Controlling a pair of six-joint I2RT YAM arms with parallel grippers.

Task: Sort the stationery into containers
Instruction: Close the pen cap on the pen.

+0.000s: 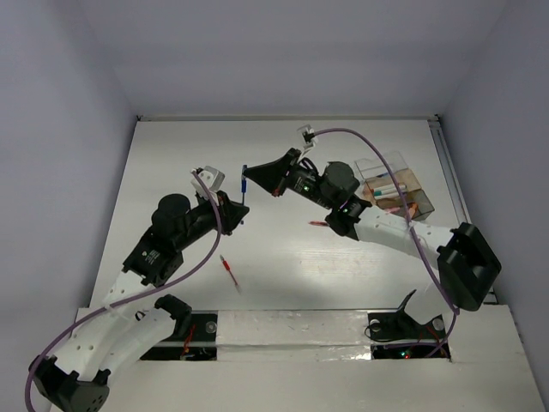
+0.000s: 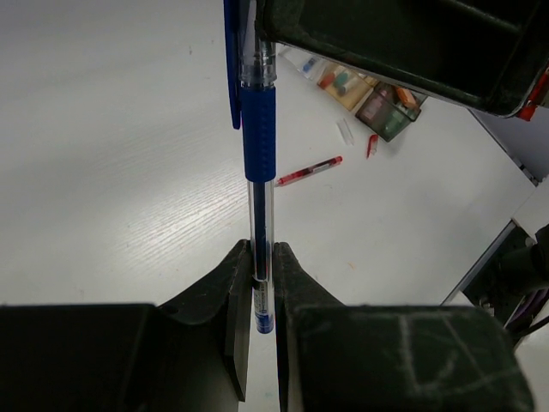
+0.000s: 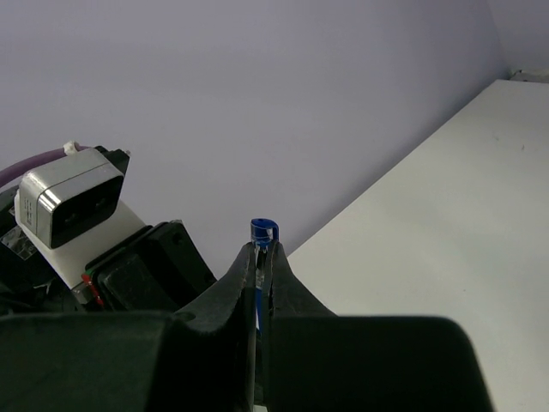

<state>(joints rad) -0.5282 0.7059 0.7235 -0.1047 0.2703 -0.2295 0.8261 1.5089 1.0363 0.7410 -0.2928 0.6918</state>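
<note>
Looks like mid-handover: L gripper (image 2: 262,257) and R gripper (image 3: 262,256) are both pinching the clear-barrelled blue pen (image 2: 258,129) above the table (image 1: 171,172) centre. Next, probably: R letting go while L still holds the pen.

Mid desk (image 1: 171,163) is blocked: left claw (image 2: 262,257) & right claw (image 3: 262,257) meet tip to tip above it, both clamped on one blue pen (image 2: 258,129), so no way thru btwn them. Far-left desk & the strip along the back wall (image 1: 283,60) lie open. Organiser box (image 1: 396,189) sits far right, near the right wall (image 1: 506,129); right arm (image 1: 386,225) stretches along its near side, barring approach from the near edge. Red pen (image 1: 228,269) lies loose on near-centre desk btwn the arms; 2nd red pen (image 1: 317,224) lies just beside the right arm. Left arm (image 1: 163,240) fills the near-left area, w/ the left wall (image 1: 51,172) close by.
</note>
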